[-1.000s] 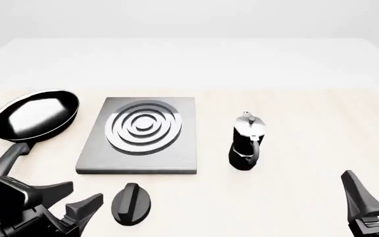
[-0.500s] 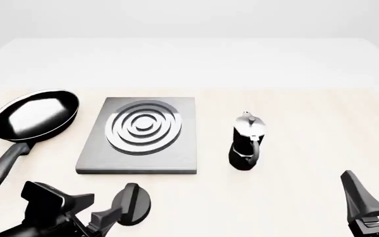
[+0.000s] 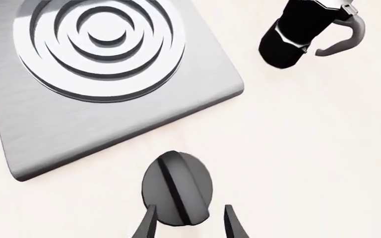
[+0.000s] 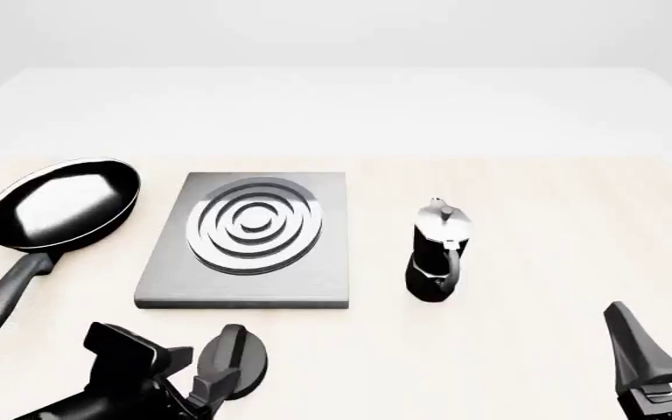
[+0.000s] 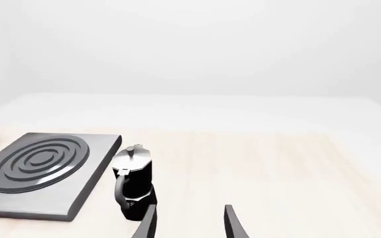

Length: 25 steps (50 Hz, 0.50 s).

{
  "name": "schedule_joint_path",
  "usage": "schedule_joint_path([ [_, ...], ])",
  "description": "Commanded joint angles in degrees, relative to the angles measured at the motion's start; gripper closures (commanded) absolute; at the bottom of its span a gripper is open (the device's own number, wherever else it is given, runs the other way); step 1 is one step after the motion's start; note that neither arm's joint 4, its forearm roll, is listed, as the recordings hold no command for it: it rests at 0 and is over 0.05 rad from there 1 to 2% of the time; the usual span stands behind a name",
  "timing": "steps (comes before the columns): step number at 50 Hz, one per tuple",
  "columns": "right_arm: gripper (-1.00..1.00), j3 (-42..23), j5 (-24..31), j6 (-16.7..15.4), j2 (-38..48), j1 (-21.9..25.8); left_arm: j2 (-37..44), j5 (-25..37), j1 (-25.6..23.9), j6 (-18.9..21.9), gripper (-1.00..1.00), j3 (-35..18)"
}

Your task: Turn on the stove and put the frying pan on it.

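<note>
The stove is a grey square slab with silver rings, also seen in the left wrist view and the right wrist view. Its black oval knob lies on the table in front of the slab. My left gripper is open, and its fingertips stand either side of the knob's near end. The frying pan rests left of the stove with its handle toward me. Low at the right edge, my right gripper is open and holds nothing.
A black moka pot with a silver lid stands to the right of the stove, also visible in the wrist views. The pale table runs far back behind the objects.
My left gripper has moved rightward from beside the pan handle to the knob, with its fingers now around the knob's near end. The right arm has not moved.
</note>
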Motion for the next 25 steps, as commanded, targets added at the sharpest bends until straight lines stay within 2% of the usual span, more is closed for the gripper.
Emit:
schedule_joint_path([
  [1, -1.0, 0.0, 0.1, 0.0, 0.0, -0.2, 8.7, -7.8, -0.5, 0.4, -1.0, -0.5],
  [9, -1.0, 0.0, 0.0, 0.4, 0.0, -0.3, 14.5, -12.1, -1.2, 0.6, -1.0, -1.1],
  [25, -1.0, 0.0, 0.0, 0.4, 0.0, -0.6, 16.3, -13.2, -3.4, 0.1, -1.0, -1.7],
])
